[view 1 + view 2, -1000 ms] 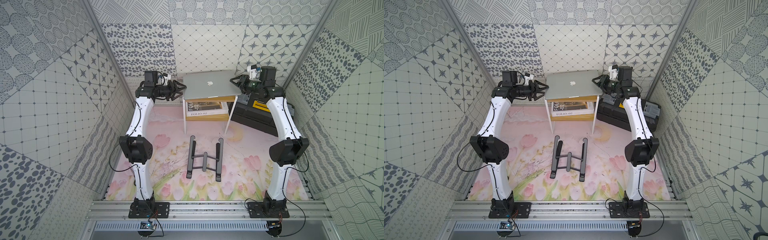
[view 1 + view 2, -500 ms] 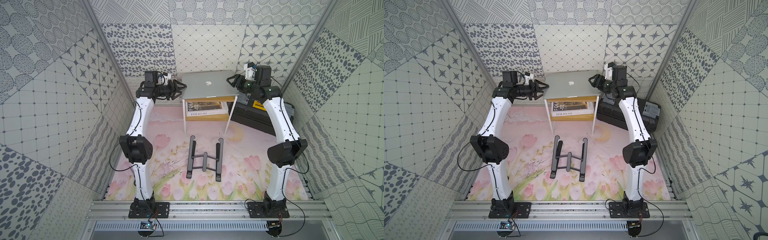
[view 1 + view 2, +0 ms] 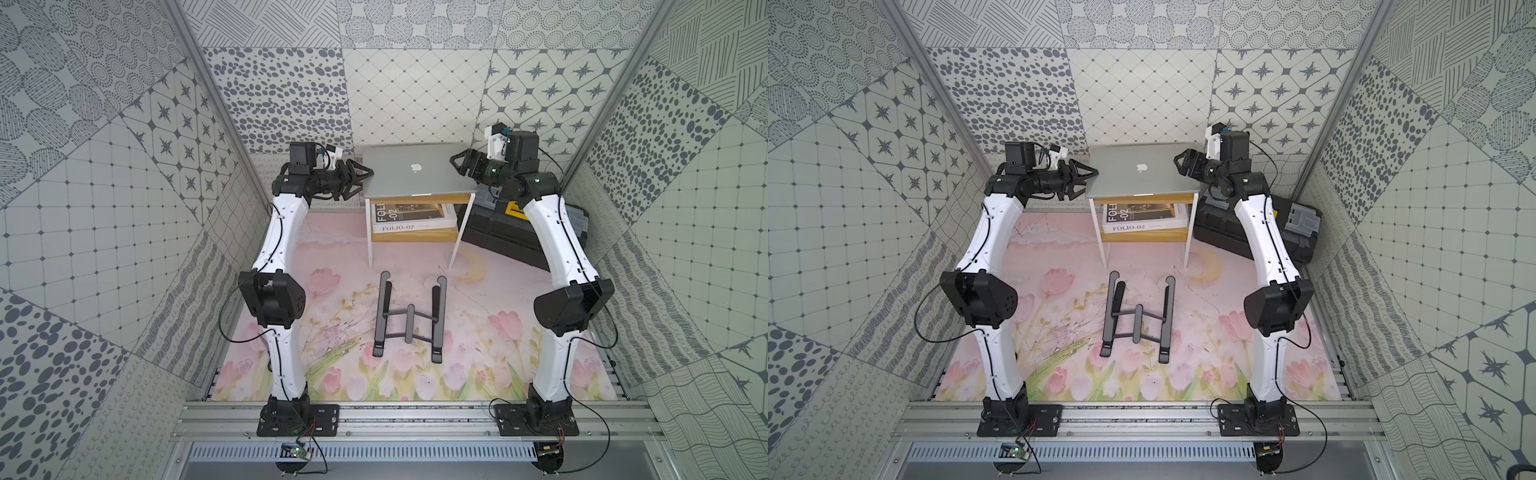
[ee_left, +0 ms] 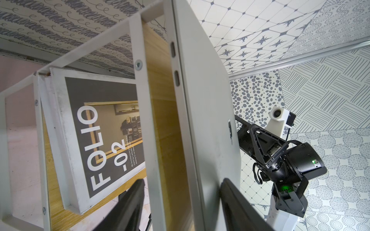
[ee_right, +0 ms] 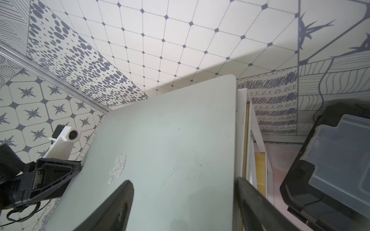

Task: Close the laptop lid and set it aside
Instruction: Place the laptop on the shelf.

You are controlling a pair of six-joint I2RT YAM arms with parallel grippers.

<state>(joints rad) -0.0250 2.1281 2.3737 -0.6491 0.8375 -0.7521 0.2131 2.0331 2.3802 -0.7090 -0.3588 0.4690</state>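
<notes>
The thin silver aluminium laptop [image 3: 415, 178] is shut and lying flat on top of the little white-framed side table with yellow wooden shelves [image 3: 411, 237], way at the back by the wall. Its flat silver lid [image 3: 1142, 183] faces up, pale apple logo [image 3: 416, 167] dead centre.

On the lower shelf there's a chunky white-and-black book [image 3: 409, 218]. It says "FOLIO-02" on the spine and "FOLIO -02" in big white letters on the cover; the small print beside that is too blurry to read.

The left gripper [image 3: 362, 183] has its jaws apart, straddling the laptop's left edge and the tabletop together, not visibly squeezing either. The right gripper [image 3: 459, 164] hovers spread wide over the lid's right edge, holding nothing.

A dark grey H-shaped folding stand [image 3: 409, 320] sits on the pink tulip-print mat [image 3: 340, 345], well apart from the table. The black plastic toolbox [image 3: 498, 235] beside the table has a yellow label [image 3: 515, 210], unreadable.
</notes>
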